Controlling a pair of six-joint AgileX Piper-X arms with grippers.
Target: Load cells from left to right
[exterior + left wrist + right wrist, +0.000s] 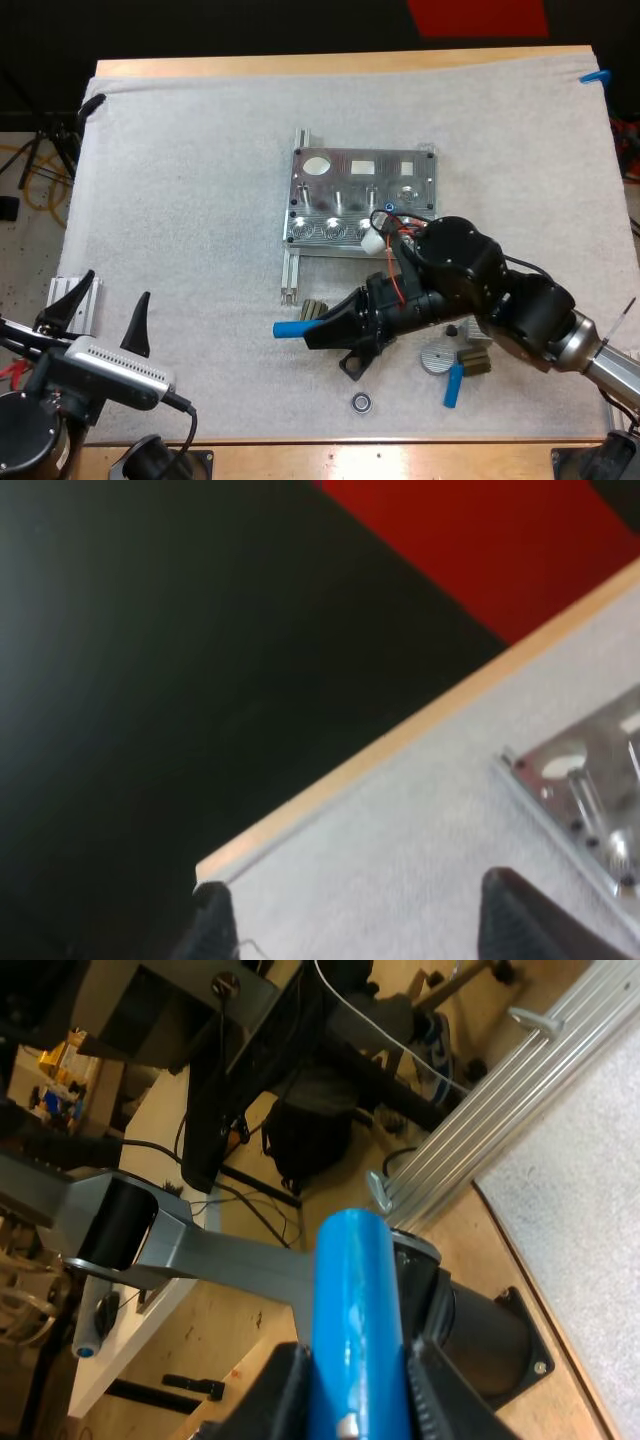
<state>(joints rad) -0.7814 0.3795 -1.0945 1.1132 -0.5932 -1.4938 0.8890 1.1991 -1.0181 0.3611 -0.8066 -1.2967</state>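
This looks like a robotics lab or workshop. A wooden table (330, 62) carries a white mat (180, 200), with a machined metal fixture (360, 195) near its middle. An aluminium rail (72, 300) sits at the table's left edge. Beyond that edge, loose cables (30, 170) lie on the floor, near a black equipment stand (215, 1080).

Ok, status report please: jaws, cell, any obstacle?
Left jaws open over mat, near-left corner. Right jaws shut on blue cylinder, in front of fixture. Small dark part close beside cylinder.
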